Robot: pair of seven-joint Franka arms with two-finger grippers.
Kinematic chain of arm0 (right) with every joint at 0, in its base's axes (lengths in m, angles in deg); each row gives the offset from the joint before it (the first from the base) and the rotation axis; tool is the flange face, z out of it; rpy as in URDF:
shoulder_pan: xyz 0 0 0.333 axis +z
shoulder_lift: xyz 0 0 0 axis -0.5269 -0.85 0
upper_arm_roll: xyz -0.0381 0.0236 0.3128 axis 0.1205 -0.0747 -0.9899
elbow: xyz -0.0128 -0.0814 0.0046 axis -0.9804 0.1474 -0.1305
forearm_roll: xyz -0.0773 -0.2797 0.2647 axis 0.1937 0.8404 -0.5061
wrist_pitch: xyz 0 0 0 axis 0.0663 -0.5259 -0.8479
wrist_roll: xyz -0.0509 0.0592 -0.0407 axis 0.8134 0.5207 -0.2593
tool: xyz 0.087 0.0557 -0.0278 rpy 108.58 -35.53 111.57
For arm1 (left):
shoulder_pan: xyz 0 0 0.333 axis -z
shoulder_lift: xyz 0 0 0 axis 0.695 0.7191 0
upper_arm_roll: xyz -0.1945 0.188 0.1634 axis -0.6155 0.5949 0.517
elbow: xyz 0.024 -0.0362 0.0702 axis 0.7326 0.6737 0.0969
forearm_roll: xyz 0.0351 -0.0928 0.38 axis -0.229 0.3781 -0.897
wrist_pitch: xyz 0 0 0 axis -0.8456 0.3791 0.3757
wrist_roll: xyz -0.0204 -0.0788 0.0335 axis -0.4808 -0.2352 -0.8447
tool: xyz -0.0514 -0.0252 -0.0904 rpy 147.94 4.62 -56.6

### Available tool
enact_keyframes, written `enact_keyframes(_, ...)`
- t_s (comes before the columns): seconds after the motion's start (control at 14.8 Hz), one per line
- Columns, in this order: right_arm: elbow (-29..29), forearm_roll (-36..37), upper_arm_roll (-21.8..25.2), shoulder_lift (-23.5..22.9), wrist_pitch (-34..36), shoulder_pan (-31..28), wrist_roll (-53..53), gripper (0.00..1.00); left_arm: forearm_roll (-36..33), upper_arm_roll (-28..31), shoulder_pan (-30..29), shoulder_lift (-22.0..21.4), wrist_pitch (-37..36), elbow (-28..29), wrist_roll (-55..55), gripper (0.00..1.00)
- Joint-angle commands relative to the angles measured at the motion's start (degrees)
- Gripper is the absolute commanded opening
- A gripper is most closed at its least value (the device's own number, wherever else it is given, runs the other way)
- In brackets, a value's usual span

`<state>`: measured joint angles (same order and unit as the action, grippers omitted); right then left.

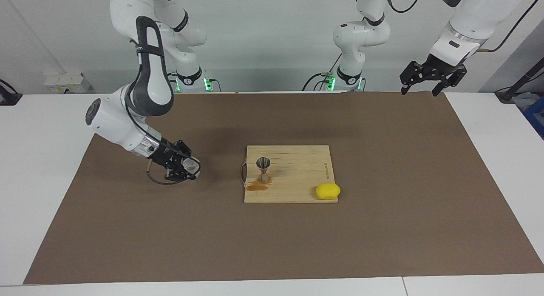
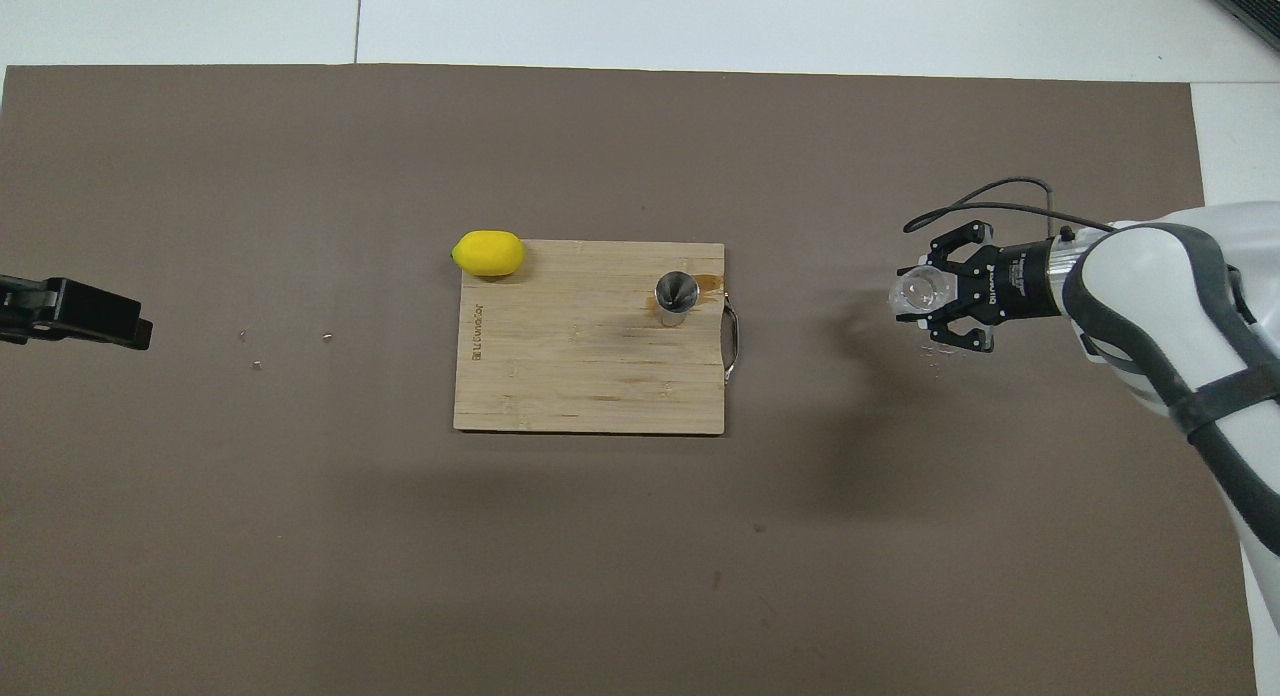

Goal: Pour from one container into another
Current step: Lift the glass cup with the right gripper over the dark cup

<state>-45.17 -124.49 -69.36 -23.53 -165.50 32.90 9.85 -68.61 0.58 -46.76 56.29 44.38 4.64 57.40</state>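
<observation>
The glass cup (image 1: 191, 165) is clamped in the right gripper (image 1: 183, 167) above the brown mat (image 1: 382, 228), toward the right arm's end, apparently tipped mouth-first toward the cutting board (image 1: 297, 189). The jigger (image 1: 263, 170) stands upright by the board's handle edge. The left gripper (image 1: 426, 81), spread wide, waits over the mat's left edge, partly cut off overhead.
</observation>
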Motion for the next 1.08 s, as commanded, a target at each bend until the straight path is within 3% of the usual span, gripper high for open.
enact_keyframes(0.0,5.19,2.13,0.19,-2.28,0.10,3.19,6.70,0.00,-0.95,0.38,0.45,-0.67,-0.78,0.45,0.54,1.00)
enact_keyframes(0.34,12.58,10.46,0.28,-5.27,0.27,10.75,16.30,0.00,-1.03,0.38,0.36,-0.67,-0.78,0.45,0.54,1.00)
enact_keyframes(0.61,14.51,15.21,0.28,-6.06,1.41,14.09,17.53,0.00,-1.03,0.38,0.45,-0.67,-0.87,0.45,0.54,1.00)
enact_keyframes(0.81,20.04,20.12,0.02,-8.26,4.57,15.16,21.75,0.00,-0.94,0.38,0.36,-0.67,-0.78,0.45,0.54,1.00)
enact_keyframes(1.01,20.50,21.46,0.01,-8.53,5.11,17.00,21.93,0.00,-1.03,0.38,0.45,-0.67,-0.78,0.45,0.54,1.00)
